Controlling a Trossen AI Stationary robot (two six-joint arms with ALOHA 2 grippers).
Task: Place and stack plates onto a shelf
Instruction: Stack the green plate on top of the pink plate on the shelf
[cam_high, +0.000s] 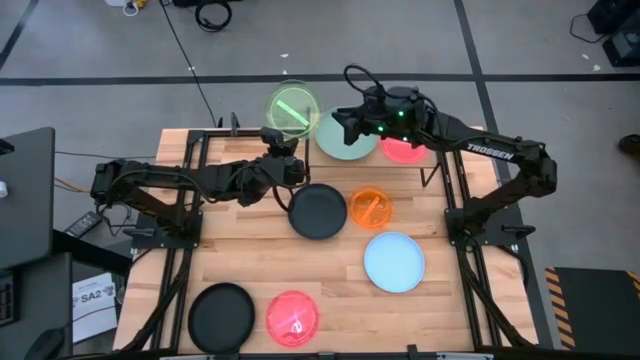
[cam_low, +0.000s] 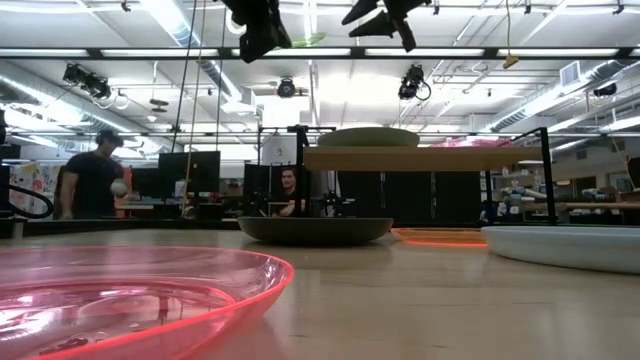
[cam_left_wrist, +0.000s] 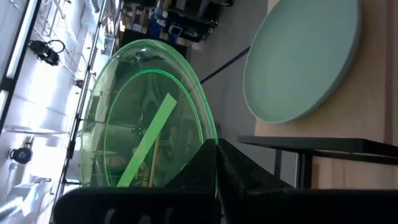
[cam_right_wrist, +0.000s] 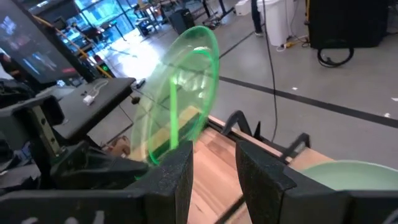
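On the wooden bench (cam_high: 340, 275), a black plate (cam_high: 221, 317) and a red plate (cam_high: 292, 318) are seen in front. The lime plate (cam_high: 292, 108) is held tilted, clenched in the left end effector (cam_high: 284, 143). The right end effector (cam_high: 343, 122) is released above the shelf (cam_low: 415, 158), where the green plate (cam_high: 346, 140) lies. Two persons (cam_low: 93, 177) are seen in the room behind.
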